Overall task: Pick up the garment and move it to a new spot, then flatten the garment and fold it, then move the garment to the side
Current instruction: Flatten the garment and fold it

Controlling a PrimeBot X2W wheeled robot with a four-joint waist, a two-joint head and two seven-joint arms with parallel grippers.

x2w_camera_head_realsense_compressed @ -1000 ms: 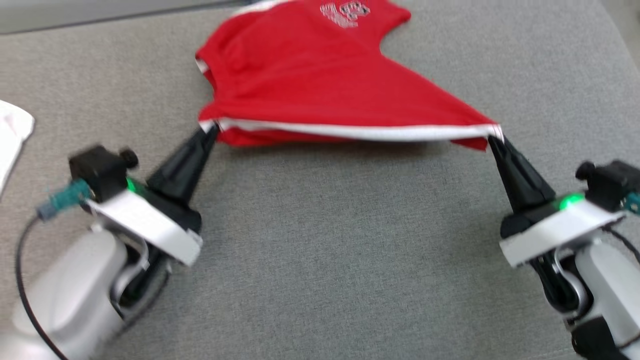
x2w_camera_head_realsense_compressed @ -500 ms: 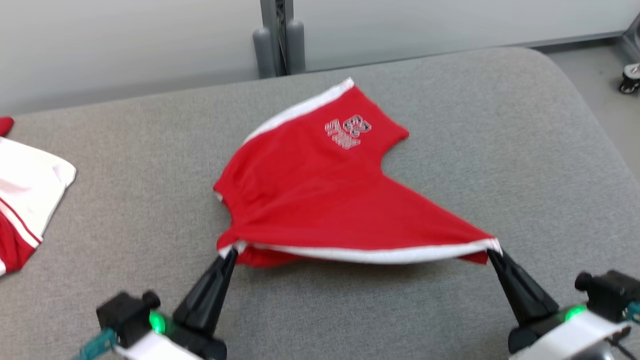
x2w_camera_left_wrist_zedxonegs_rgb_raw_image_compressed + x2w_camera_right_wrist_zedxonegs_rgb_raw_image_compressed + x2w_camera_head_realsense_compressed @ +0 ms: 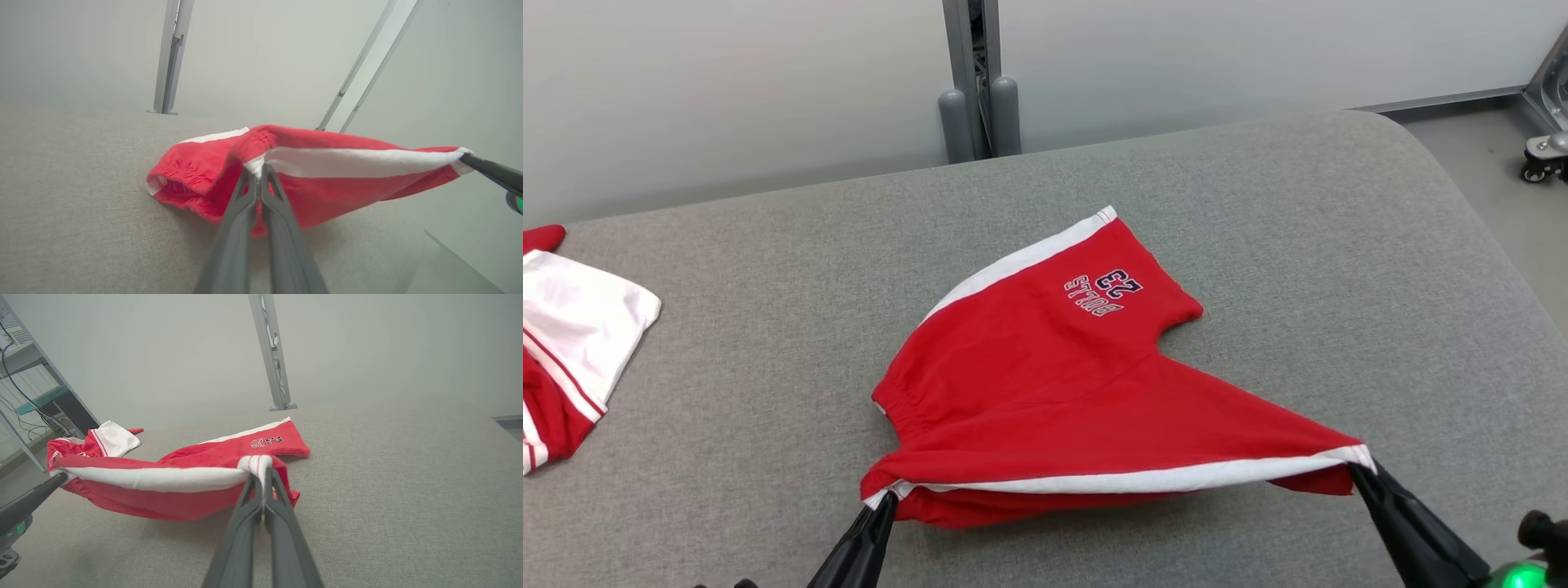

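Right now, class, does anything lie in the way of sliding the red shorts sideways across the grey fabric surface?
On the robot's right, nothing visible lies beside the red white-striped shorts. On its left, a red-and-white garment lies on the grey fabric surface, apart from them.

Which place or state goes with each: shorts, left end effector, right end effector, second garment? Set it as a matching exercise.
Things:
1. shorts
2. left end effector
3. right end effector
4. second garment

Place or state:
A. shut on the white stripe's right end
B. lying at the table's left edge, untouched
C. near edge lifted, far leg resting on the table
D. shut on the white stripe's left end

Pairs: 1-C, 2-D, 3-A, 4-B
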